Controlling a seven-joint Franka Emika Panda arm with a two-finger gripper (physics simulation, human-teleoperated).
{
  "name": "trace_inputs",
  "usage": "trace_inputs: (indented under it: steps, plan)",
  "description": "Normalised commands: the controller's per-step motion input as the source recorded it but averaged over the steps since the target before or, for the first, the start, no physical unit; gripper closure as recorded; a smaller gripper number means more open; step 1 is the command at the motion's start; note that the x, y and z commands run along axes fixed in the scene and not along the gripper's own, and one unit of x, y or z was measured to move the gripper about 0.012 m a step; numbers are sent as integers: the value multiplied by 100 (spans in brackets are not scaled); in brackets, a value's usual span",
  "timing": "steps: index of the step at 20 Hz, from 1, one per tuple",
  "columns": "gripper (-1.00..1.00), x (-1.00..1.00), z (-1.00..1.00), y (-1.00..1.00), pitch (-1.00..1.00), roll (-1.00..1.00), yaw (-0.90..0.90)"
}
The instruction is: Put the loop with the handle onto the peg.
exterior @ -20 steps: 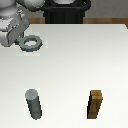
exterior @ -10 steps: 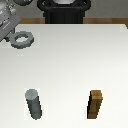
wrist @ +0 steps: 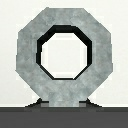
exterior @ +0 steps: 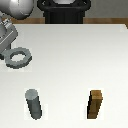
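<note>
The loop with the handle (exterior: pixel 19 57) is a flat grey-green ring. It hangs from my gripper (exterior: pixel 8 46) at the exterior view's left edge. The gripper is shut on the ring's tab, which is mostly hidden between the fingers. In the wrist view the ring (wrist: pixel 30 47) fills the picture with its round hole open, and its tab (wrist: pixel 64 97) runs into the gripper. The peg (exterior: pixel 34 104), a short upright dark grey cylinder, stands on the white table (exterior: pixel 75 65) nearer the front. It is apart from the ring and slightly toward the exterior view's right of it.
A brown wooden rectangular block (exterior: pixel 96 105) stands on the table toward the exterior view's right, level with the peg. The robot's dark base (exterior: pixel 62 15) sits at the table's far edge.
The gripper has carried the ring toward the exterior view's left, then lower in the picture, nearer the peg. The peg and the block have not moved.
</note>
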Motion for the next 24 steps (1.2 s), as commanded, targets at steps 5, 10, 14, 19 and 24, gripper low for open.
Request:
trace_inputs:
  steps: [5, 10, 14, 19, 24]
  plan:
    - [100, 40, 41, 0, 0, 0, 0]
    - [100, 0, 20, 80, 0, 0, 0]
    - [100, 75, 0, 25, 0, 0, 0]
    - [100, 70, 30, 0, 0, 0, 0]
    - [100, 20, 40, 20, 0, 0, 0]
